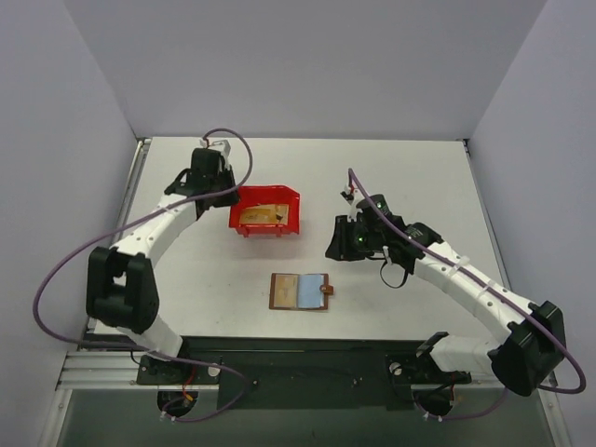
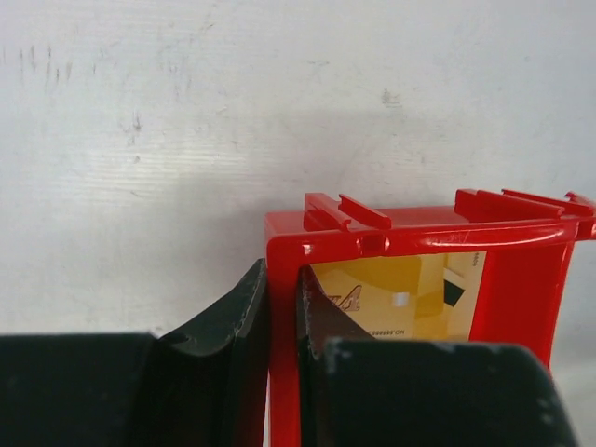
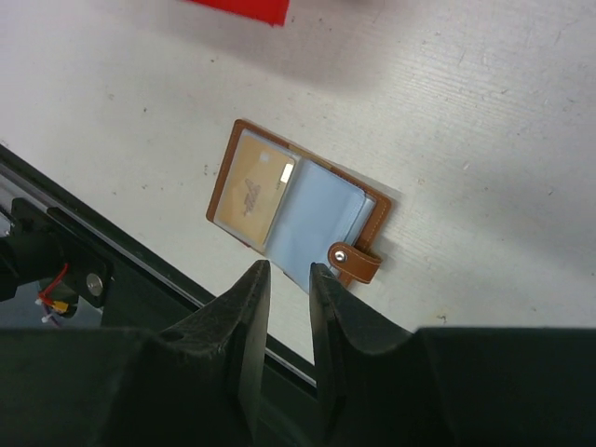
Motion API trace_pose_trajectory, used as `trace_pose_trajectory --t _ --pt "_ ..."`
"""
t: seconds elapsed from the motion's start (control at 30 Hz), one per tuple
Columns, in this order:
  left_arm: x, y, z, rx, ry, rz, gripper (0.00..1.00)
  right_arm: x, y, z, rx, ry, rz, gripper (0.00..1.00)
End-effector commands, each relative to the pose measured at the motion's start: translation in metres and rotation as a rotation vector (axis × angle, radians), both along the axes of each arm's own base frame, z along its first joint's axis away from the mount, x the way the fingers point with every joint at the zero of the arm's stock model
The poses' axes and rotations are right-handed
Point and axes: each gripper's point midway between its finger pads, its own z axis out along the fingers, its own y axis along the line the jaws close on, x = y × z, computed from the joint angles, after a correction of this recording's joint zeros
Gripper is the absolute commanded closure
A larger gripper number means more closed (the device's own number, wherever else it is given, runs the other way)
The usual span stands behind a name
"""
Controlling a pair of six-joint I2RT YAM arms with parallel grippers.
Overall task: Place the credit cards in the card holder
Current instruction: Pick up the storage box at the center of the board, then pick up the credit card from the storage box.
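Note:
The card holder [image 1: 300, 291] lies open on the table near the front, snap tab to the right. In the right wrist view the card holder [image 3: 321, 223] shows a gold-tan card [image 3: 251, 186] in its left pocket and a light blue panel on the right. More credit cards [image 1: 264, 216] lie in the red bin [image 1: 291, 200]; the left wrist view shows these cards [image 2: 410, 298] inside it. My left gripper [image 2: 281, 270] is shut on the bin's left wall [image 2: 282, 372], and it shows at the bin's left side in the top view [image 1: 228, 191]. My right gripper [image 3: 289, 270] is narrowly open and empty above the table, right of the holder [image 1: 333, 251].
The red bin's rim [image 2: 419, 237] has raised tabs along its far edge. A corner of the bin [image 3: 242, 9] shows at the top of the right wrist view. A dark rail [image 3: 121, 270] runs along the table's front edge, just beyond the holder.

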Motion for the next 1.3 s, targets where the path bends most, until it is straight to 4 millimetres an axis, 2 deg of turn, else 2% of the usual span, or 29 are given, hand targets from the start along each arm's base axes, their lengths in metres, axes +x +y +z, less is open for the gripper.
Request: trace_pose_trajectory --t 0.0,0.1,0.13,0.17,0.2,0.3,0.4,0.53,0.57,0.6,0.63,0.73,0.83,1.07,1.27 --pt "-0.025 -0.028 0.063 -0.149 -0.228 0.127 1.00 0.005 0.002 0.044 0.039 -0.099 0.045 0.80" --pt "-0.057 -0.041 0.062 -0.176 -0.250 0.130 1.00 0.003 0.007 0.062 0.066 -0.131 0.082 0.81" --pt "-0.071 -0.039 0.054 -0.194 -0.235 0.152 1.00 0.000 0.009 0.067 0.083 -0.135 0.098 0.82" --pt "-0.084 -0.036 0.035 -0.191 -0.213 0.174 1.00 -0.002 0.013 0.074 0.103 -0.140 0.122 0.82" --pt "-0.091 -0.038 0.047 -0.223 -0.260 0.166 1.00 -0.002 0.013 0.079 0.113 -0.153 0.129 0.82" --pt "-0.119 -0.038 0.040 -0.269 -0.344 0.162 1.00 -0.010 0.021 0.087 0.152 -0.172 0.189 0.82" --pt "-0.139 -0.040 0.040 -0.316 -0.415 0.141 1.00 -0.015 0.024 0.083 0.147 -0.184 0.237 0.80" --pt "-0.160 -0.032 0.041 -0.365 -0.514 0.199 1.00 -0.026 0.033 0.067 0.106 -0.176 0.302 0.78" --pt "-0.168 -0.035 0.040 -0.378 -0.526 0.184 1.00 -0.031 0.038 0.062 0.087 -0.175 0.325 0.77" --pt "-0.168 -0.028 0.039 -0.361 -0.544 0.224 1.00 -0.034 0.042 0.060 0.075 -0.185 0.344 0.77" --pt "-0.176 -0.032 0.037 -0.371 -0.556 0.205 1.00 -0.041 0.049 0.055 0.054 -0.187 0.369 0.76" --pt "-0.182 -0.025 0.035 -0.376 -0.595 0.248 1.00 -0.054 0.069 0.051 0.034 -0.202 0.424 0.76" --pt "-0.187 -0.023 0.036 -0.371 -0.616 0.268 1.00 -0.047 0.076 0.040 -0.003 -0.219 0.386 0.76" --pt "-0.196 -0.021 0.041 -0.353 -0.653 0.303 1.00 -0.030 0.101 0.026 0.033 -0.274 0.297 0.74" --pt "-0.197 -0.016 0.044 -0.381 -0.646 0.343 1.00 -0.024 0.114 -0.001 -0.025 -0.246 0.282 0.72"
